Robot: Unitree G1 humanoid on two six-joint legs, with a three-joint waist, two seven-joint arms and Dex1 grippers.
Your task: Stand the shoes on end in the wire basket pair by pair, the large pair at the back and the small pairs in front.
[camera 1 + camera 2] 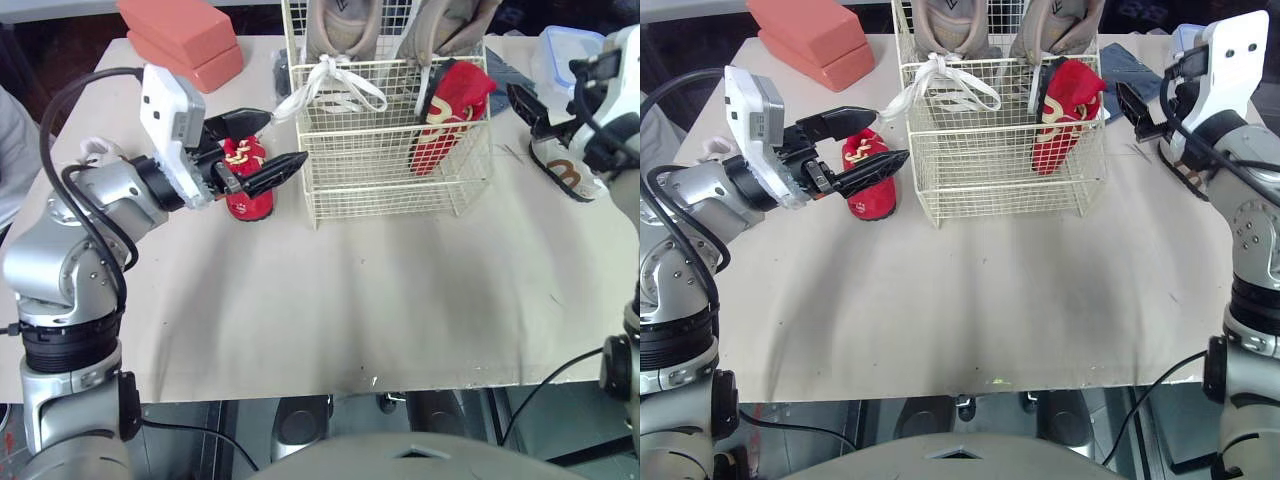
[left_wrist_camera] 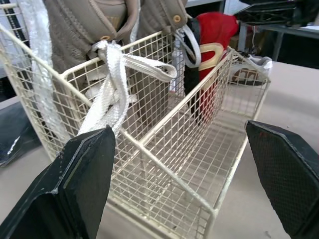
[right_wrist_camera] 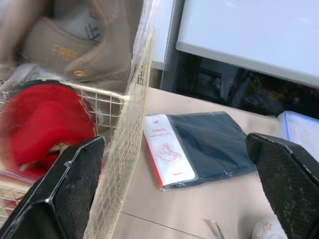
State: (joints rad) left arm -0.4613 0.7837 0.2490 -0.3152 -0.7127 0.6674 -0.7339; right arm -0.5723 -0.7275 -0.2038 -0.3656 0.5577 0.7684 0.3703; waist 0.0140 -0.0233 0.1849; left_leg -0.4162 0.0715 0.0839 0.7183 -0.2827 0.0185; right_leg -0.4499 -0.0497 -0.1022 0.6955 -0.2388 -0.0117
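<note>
Currently, the wire basket (image 1: 380, 190) is positioned at the rear centre of the surface (image 1: 380, 300). The large beige shoes (image 1: 335, 25) are stood on end in its back section, and their white laces (image 1: 335, 85) are draped over the rim. One small red shoe (image 1: 450, 115) is stood on end at the right end of the middle section. A second red shoe (image 1: 252, 200) is located on the surface just beside the basket's left wall.

The left gripper (image 1: 287, 137) is held over that shoe, near the basket's front left corner. Its jaws are spread wide and nothing is gripped; contact with the shoe cannot be determined. The right gripper (image 3: 174, 142) is held near the basket's right side, its jaws likewise spread wide and empty. A white sneaker (image 1: 565, 170) is seen on the surface beneath the right arm.

A dark travel pouch (image 3: 209, 144) is laid beside the basket on its right. Two pink boxes (image 1: 185, 40) are stacked at the rear left, and a plastic container (image 1: 565, 50) is placed at the rear right.
</note>
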